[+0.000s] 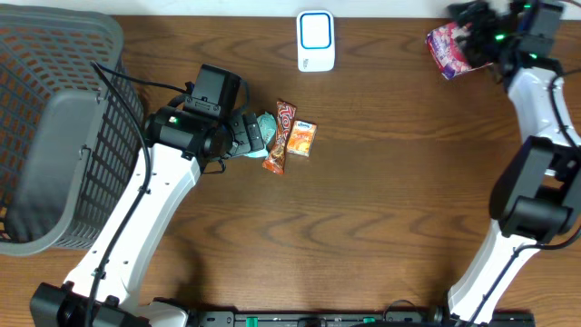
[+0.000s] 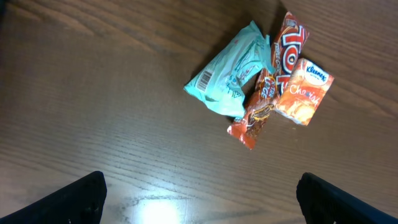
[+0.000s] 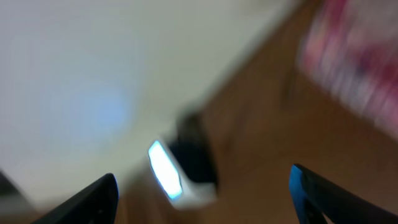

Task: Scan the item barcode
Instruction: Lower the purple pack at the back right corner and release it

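Near the middle of the table [image 1: 363,227], the left gripper [image 2: 205,196] hangs with fingers spread wide before three touching packets. They are a teal packet [image 2: 227,78] with a barcode on its end, a red-orange bar wrapper [image 2: 273,81] and an orange pack [image 2: 305,92] reading "Kleenex", legible only from the left wrist. At the far edge lies the white scanner [image 1: 316,41]; by the far right corner a crumpled pink packet [image 1: 448,50] sits just beside the right gripper [image 3: 205,196], whose fingers are spread on nothing in a blurred view.

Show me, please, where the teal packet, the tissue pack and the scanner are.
teal packet [image 2: 225,73], left wrist view, middle of its wrapper.
tissue pack [image 2: 305,93], left wrist view, its orange front.
scanner [image 1: 316,38], overhead view, its blue-rimmed top face.
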Robot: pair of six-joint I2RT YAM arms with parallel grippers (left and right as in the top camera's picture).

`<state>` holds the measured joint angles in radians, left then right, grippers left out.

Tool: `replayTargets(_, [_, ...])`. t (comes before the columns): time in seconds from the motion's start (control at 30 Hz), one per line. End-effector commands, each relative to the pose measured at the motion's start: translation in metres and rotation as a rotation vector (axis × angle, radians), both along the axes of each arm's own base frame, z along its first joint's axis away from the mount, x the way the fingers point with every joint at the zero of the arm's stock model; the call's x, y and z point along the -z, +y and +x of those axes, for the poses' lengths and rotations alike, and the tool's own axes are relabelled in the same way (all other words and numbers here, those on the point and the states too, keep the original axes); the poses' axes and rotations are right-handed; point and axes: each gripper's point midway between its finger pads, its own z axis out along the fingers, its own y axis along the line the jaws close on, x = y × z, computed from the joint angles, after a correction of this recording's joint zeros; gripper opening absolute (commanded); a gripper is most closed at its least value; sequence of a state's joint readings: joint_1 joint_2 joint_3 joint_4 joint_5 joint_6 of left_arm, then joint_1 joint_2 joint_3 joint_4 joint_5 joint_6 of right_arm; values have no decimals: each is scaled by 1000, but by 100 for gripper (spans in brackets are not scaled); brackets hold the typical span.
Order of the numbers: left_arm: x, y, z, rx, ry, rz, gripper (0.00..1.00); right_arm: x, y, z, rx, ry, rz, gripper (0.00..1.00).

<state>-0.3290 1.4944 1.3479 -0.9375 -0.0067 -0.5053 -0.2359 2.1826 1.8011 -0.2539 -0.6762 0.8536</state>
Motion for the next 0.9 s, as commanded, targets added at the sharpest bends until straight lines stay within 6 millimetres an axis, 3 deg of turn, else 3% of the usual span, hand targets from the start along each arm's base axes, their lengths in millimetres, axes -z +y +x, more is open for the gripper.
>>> replayTargets(0.0, [2, 3, 0, -19, 8, 6, 98, -1, 87, -31, -327, -36, -103, 82])
replayTargets(0.1, [2, 3, 0, -18, 8, 6, 98, 35, 113, -54, -419, 67, -287, 82])
replayTargets(0.17, [2, 3, 0, -19, 8, 6, 98, 58, 105, -58, -359, 162, -460, 82])
replayTargets(0.23, [2, 3, 0, -19, 8, 6, 98, 66, 80, -48, -232, 202, -668, 68])
replayTargets(0.37, [2, 3, 0, -19, 8, 6, 98, 56, 70, -28, -207, 107, -770, 36])
replayTargets(0.5, [2, 3, 0, -19, 8, 6, 98, 59, 48, -2, -159, 26, -883, 3])
replayTargets(0.63, [2, 3, 0, -18, 8, 6, 98, 78, 39, 18, -179, -34, -962, 3])
replayTargets(0.87, [2, 3, 0, -18, 8, 6, 98, 123, 4, 26, -136, 16, -988, 4])
